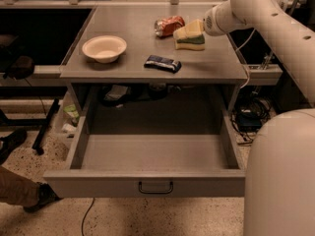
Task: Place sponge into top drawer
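Note:
The sponge, dark green face on yellow foam, lies on the grey table top at the back right, beside the crushed red can. My gripper reaches in from the right on the white arm and sits right over the sponge, touching or just above its top. The top drawer is pulled fully open below the table top; its inside is bare and its dark handle is at the centre of the front panel.
A white bowl stands at the table's left and a dark blue wrapped bar near its front edge. A person's shoe and leg are at lower left. Cables lie on the floor at right. My white base fills the lower right.

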`<move>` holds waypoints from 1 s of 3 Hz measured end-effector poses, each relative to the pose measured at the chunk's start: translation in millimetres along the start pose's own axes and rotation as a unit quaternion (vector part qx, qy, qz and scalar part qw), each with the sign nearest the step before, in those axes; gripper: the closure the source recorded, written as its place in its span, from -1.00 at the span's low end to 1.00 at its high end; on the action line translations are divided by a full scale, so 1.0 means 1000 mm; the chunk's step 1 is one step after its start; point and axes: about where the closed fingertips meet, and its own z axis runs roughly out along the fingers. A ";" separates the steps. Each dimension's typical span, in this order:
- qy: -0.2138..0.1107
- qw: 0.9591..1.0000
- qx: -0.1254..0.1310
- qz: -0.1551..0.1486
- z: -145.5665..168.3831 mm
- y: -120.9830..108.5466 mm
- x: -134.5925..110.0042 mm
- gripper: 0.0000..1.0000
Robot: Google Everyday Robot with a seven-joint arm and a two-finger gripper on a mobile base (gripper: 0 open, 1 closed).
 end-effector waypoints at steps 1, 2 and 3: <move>0.000 1.000 0.000 0.000 0.001 0.000 0.000 -1.00; -0.013 1.000 0.002 0.003 0.012 -0.010 0.010 -1.00; -0.034 0.999 0.008 -0.002 0.019 -0.023 0.019 -1.00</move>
